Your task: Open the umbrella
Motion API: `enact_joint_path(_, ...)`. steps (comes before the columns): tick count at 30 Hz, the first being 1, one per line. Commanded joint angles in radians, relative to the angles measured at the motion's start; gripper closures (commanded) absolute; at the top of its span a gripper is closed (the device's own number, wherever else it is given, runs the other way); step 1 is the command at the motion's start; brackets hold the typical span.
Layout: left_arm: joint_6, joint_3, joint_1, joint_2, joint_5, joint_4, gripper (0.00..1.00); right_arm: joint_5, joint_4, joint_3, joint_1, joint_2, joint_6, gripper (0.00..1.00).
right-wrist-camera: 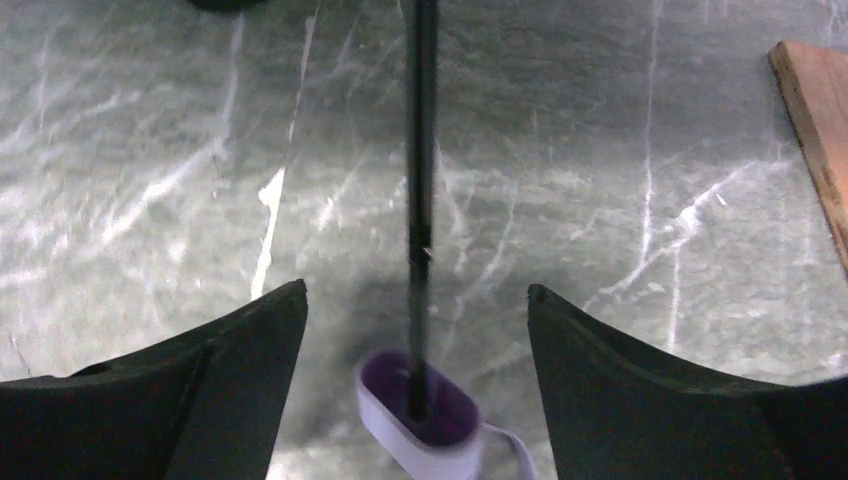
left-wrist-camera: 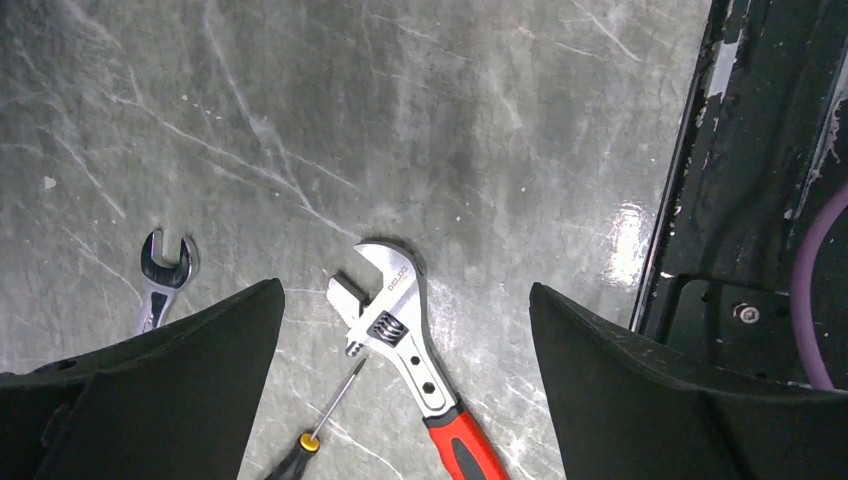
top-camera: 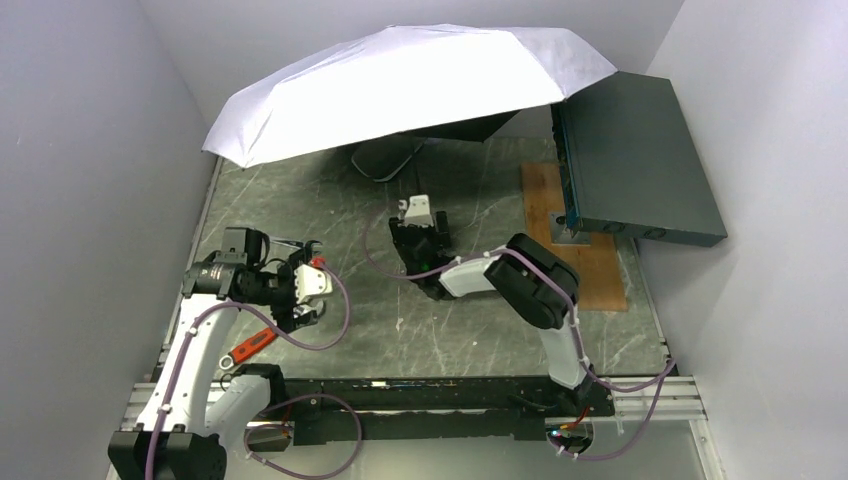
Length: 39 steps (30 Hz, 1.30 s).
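Observation:
The umbrella (top-camera: 410, 85) stands open at the back of the table, with its white canopy spread wide and the black underside showing beneath the near edge. Its thin black shaft (right-wrist-camera: 420, 150) runs down to the small pale handle (right-wrist-camera: 420, 425). My right gripper (top-camera: 418, 225) is open. In the right wrist view (right-wrist-camera: 416, 288) its jaws stand wide on either side of the shaft and handle without touching them. My left gripper (top-camera: 316, 293) is open and empty at the left, and in the left wrist view (left-wrist-camera: 405, 290) it hovers over tools.
A large dark teal flat box (top-camera: 635, 160) leans at the back right over a wooden board (top-camera: 590, 275). A red-handled adjustable wrench (left-wrist-camera: 400, 330), a screwdriver (left-wrist-camera: 320, 425) and a small spanner (left-wrist-camera: 160, 275) lie under the left gripper. A dark flat object (top-camera: 385, 158) lies under the canopy. Walls close in on both sides.

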Motion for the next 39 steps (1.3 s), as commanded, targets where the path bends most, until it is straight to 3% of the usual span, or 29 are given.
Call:
enact_joint_path(1,0.059,-0.025,-0.011,-0.003,0.001,0.03,0.02,-0.123,0.149,-0.132,0.019,-0.166,-0.108,0.13)
enact_joint_path(6,0.071,-0.103,-0.013,-0.049,-0.055,0.082,0.0,-0.286,0.133,-0.268,0.033,-0.307,-0.194,0.02)
enact_joint_path(10,0.007,-0.163,-0.013,-0.114,-0.082,0.164,0.0,-0.379,0.066,-0.35,0.039,-0.419,-0.24,0.0)
enact_joint_path(18,-0.251,-0.114,0.012,-0.15,-0.134,0.203,0.0,-0.553,-0.104,-0.461,0.04,-0.646,-0.308,0.0)
enact_joint_path(21,-0.403,-0.131,0.028,-0.217,-0.247,0.294,0.0,-0.636,-0.172,-0.5,0.038,-0.778,-0.337,0.0)
enact_joint_path(26,-0.563,-0.048,0.067,-0.182,-0.363,0.286,0.0,-0.824,-0.401,-0.504,-0.031,-1.006,-0.362,0.01)
enact_joint_path(29,-0.66,0.008,0.109,-0.141,-0.355,0.254,0.0,-0.969,-0.589,-0.445,-0.12,-1.076,-0.372,0.02)
enact_joint_path(32,-0.779,0.037,0.118,-0.14,-0.399,0.266,0.0,-1.02,-0.763,-0.369,-0.162,-1.134,-0.396,0.02)
enact_joint_path(39,-0.82,0.053,0.118,-0.218,-0.473,0.26,0.0,-1.231,-1.043,-0.32,-0.272,-1.29,-0.469,0.0)
